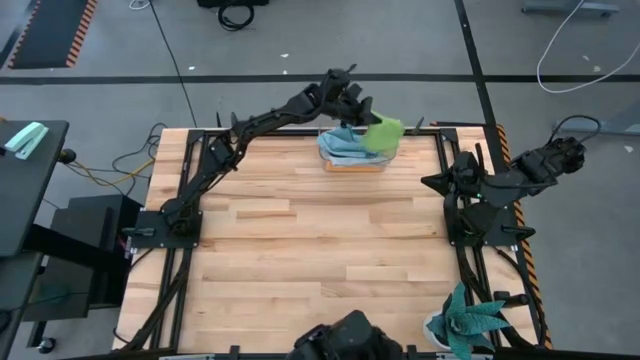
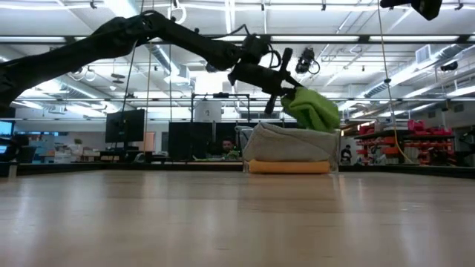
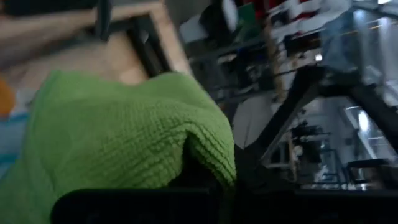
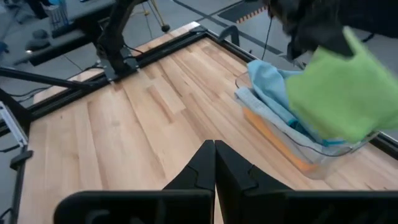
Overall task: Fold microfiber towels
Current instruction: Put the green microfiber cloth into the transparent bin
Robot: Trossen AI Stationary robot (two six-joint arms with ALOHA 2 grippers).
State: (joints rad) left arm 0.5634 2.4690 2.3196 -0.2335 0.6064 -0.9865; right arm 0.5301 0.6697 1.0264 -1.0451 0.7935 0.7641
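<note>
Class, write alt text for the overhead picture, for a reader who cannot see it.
The left pincer holds a lime green towel above a clear box of towels at the far edge of a wooden table. The right arm waits at the right side, near teal towels in a white bin.

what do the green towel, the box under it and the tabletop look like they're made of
Green towel: soft knitted microfibre, matte; a nubby looped weave shows in the left wrist view. Box: clear, glossy plastic, probably; the cloths inside show through its wall. Tabletop: light wood in jointed strips, smooth finish.
</note>
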